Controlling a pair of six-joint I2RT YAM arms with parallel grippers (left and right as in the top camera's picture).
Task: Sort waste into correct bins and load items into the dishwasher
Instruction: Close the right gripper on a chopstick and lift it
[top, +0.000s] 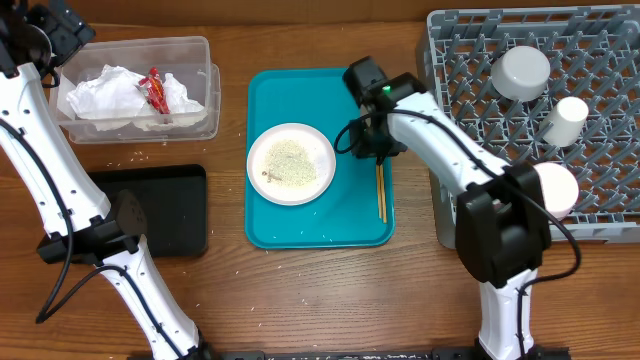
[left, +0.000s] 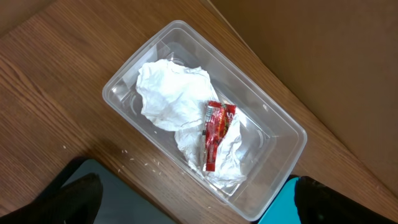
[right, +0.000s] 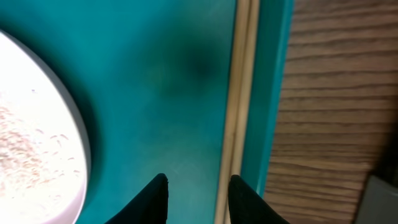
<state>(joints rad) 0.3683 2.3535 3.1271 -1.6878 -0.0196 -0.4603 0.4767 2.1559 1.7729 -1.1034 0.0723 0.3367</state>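
A clear tub (top: 195, 60) at the back left holds crumpled white napkins (top: 110, 90) and a red wrapper (top: 156, 92). The left wrist view shows the tub (left: 280, 124), napkins (left: 168, 93) and wrapper (left: 214, 134) too. My left gripper (top: 62, 35) hangs open and empty above it (left: 196, 202). A large white plate (top: 290, 163) with rice grains (top: 288, 160) sits on the teal tray (top: 320, 225). My right gripper (top: 372, 148) is open and empty (right: 198, 196), low over the tray between the plate (right: 37, 143) and the chopsticks (right: 239, 93). The grey dish rack (top: 600, 215) holds a grey bowl (top: 525, 72), white cup (top: 570, 118) and small white dish (top: 558, 185).
A black tray (top: 165, 210) lies at the front left, below the tub, and shows in the left wrist view (left: 124, 199). Loose rice grains (top: 130, 155) dot the wood between them. The chopsticks (top: 381, 190) lie along the teal tray's right edge.
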